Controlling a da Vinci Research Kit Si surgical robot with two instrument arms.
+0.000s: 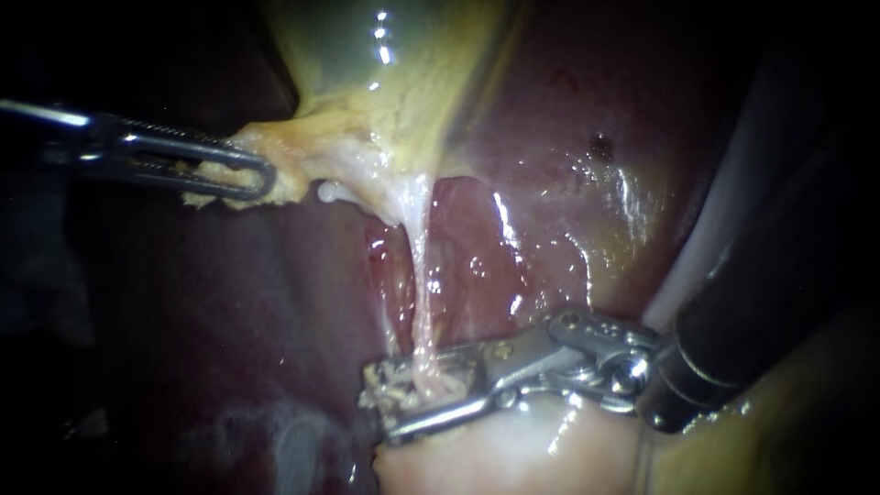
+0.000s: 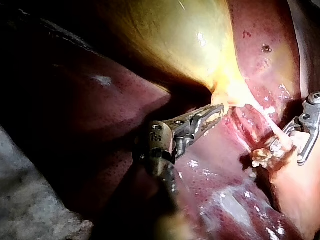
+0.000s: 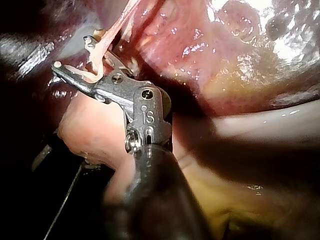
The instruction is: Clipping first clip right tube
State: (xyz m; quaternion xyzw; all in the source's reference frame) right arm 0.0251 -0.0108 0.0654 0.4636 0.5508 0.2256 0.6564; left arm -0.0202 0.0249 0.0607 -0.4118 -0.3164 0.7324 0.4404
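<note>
Endoscope view: the tube (image 1: 423, 293) is a thin, pale, glistening strand, pinkish-white and slightly translucent. It runs taut from the frayed lower edge of the gallbladder (image 1: 385, 82) down across a wet red hollow in the liver (image 1: 568, 211). Its lower end passes between the jaws of the right instrument (image 1: 380, 405), whose end effector stands partly open and straddles the strand from both sides. A clear gap shows between the two metal jaws. Whether either one already presses on the tube is hard to tell, as ragged pale shreds cling around the crossing.

The right instrument's jaws are long, flat and silvery, hinged on a bright pin ahead of a dark round shaft.

The left instrument (image 1: 266, 176) has a slim, slotted end effector closed on the gallbladder's yellowish, fatty, ragged fringe, pulling it sideways.

The gallbladder wall above is smooth, greenish-yellow and shiny. The liver is dark maroon, slick and speckled with highlights. A pale, rounded lump of tissue lies just under the right instrument's jaws.
</note>
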